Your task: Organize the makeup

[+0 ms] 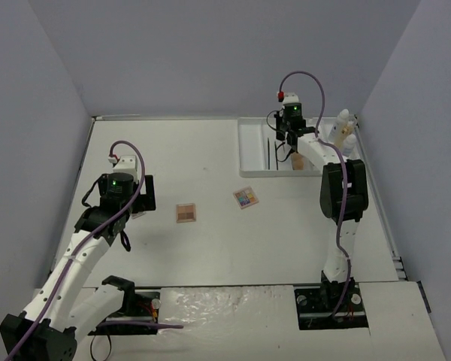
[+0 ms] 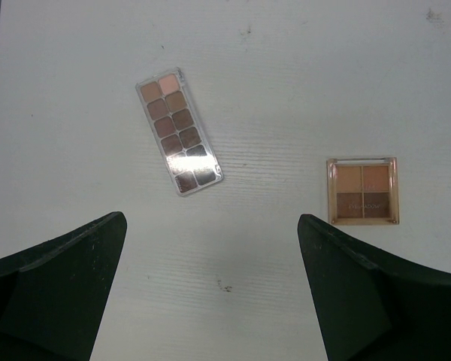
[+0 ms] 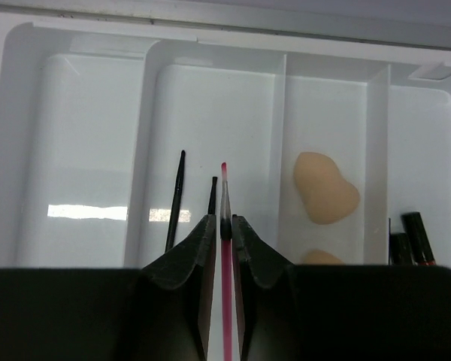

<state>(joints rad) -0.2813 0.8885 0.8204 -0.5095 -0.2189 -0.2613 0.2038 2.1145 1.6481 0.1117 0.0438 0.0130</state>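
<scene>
The right end effector (image 3: 225, 226) is clamped on a pink pencil (image 3: 224, 177), gripping it just behind the tip. It hangs over the white divided tray (image 3: 83, 135), which sits in the far right corner of the bench (image 1: 210, 150).

The pencil's long axis runs along the length of the 2nd compartment from the left. That puts it nearly parallel to the 2 black pencils (image 3: 177, 197) already lying there, just to its left. I judge that the next move turns on this match: opening the end effector should drop the pencil lengthwise beside them. Whether the pencil touches the tray floor I cannot tell.

In the next compartment to the right lies a peach sponge (image 3: 325, 188). A 2nd sponge below it is mostly cut off by a finger. Lipstick tubes (image 3: 419, 237) show only their ends in the rightmost compartment.

The left end effector (image 2: 210, 226) is wide apart and holds nothing, hovering near the left edge of the bench. A long palette (image 2: 180, 131) lies ahead of it, slightly left and turned a little off the finger line. A square palette (image 2: 361, 190) lies to the right of that. The left arm is the nearer one to both. A multicolour palette (image 1: 246, 198) sits mid-bench between the arms. From above, the left arm hides the long palette.
</scene>
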